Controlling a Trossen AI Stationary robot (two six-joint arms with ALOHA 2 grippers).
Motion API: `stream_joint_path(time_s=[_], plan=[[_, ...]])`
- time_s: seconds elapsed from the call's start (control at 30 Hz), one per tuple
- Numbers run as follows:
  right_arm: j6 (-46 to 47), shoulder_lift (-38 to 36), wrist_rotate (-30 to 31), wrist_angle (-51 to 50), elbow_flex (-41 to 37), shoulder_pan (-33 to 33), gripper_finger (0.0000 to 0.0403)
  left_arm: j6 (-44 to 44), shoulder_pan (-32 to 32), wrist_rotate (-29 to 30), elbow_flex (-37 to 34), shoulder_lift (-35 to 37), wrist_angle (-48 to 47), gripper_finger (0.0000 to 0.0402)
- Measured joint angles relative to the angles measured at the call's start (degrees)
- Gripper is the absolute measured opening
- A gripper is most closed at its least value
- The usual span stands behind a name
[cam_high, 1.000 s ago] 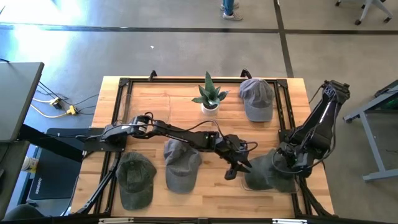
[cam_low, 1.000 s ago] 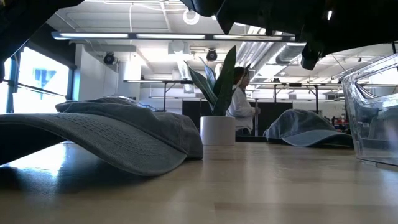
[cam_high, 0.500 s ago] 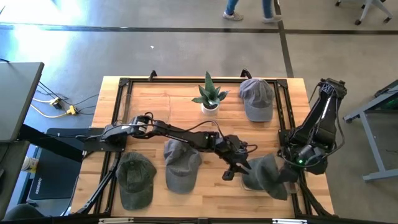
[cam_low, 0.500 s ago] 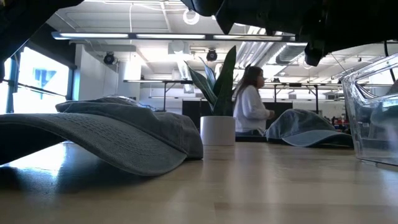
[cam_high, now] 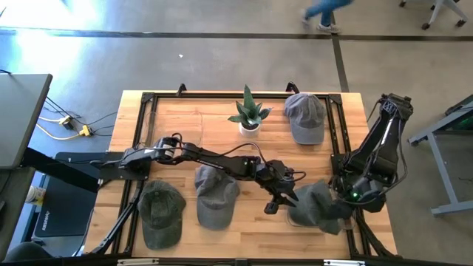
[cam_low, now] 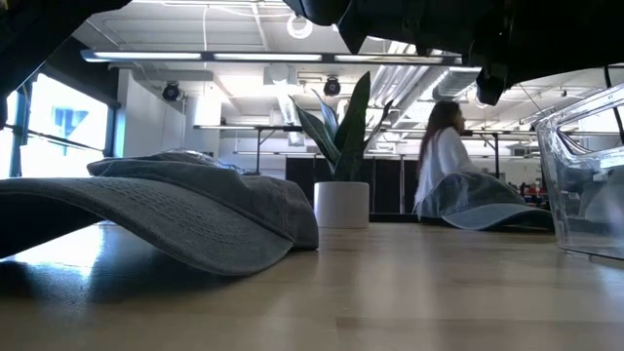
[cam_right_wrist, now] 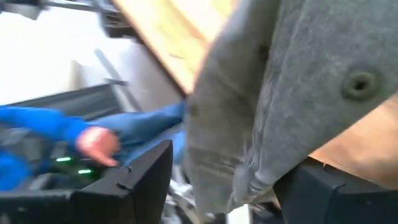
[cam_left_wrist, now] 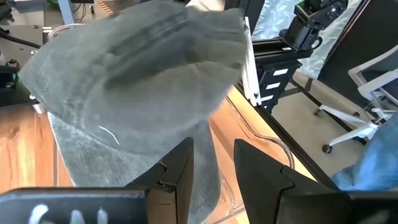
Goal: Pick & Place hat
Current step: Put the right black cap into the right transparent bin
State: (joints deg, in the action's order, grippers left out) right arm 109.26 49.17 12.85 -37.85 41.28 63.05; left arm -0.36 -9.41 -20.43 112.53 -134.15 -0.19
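A grey hat [cam_high: 316,206] is at the table's near right, over a clear container [cam_left_wrist: 260,132]. My right gripper [cam_high: 350,195] is open at the hat's right side. The hat fills the left wrist view [cam_left_wrist: 134,93] and the right wrist view [cam_right_wrist: 292,87]. My left gripper [cam_high: 274,202] is open and empty just left of the hat, with its fingers [cam_left_wrist: 177,177] pointing at the hat. Its arm reaches across the table from the left. My right gripper has a bunched fold of the hat's cloth [cam_right_wrist: 245,180] loose between its two open fingers, at the hat's right side near an eyelet [cam_right_wrist: 360,84] of the crown. The cloth hangs slack. Whether the hat's lower part rests in the clear container cannot be told.
Two grey hats [cam_high: 161,210] [cam_high: 216,193] lie at the near left, and a third [cam_high: 304,117] lies at the far right. A potted plant [cam_high: 249,114] stands at the far middle. A person [cam_low: 441,161] walks in the room behind the table.
My right gripper has gone up and a little toward the table's near edge and turned, still open at the hat. The hat was spread wide. It is now drawn together and turned, with its right part pulled toward the gripper. My left gripper has kept still.
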Motion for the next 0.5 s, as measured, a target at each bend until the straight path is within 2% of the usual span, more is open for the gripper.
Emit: stream_joint_path(time_s=[0.13,0.2,0.37,0.5], plan=[[-3.9,-1.6,6.5,9.3,0.0,0.0,0.0241,0.0,0.0,-0.1,0.0,0.0,0.0,0.011],[-4.8,-2.1,7.8,11.0,0.0,0.0,0.0233,0.0,0.0,-0.3,0.0,0.0,0.0,0.011],[2.6,0.7,-1.1,5.2,0.0,-0.5,0.0221,-0.1,0.0,-0.4,0.0,0.0,0.0,0.011],[1.5,4.1,-0.5,7.8,0.0,-0.5,0.0222,-0.1,0.0,-0.5,0.0,0.0,0.0,0.011]])
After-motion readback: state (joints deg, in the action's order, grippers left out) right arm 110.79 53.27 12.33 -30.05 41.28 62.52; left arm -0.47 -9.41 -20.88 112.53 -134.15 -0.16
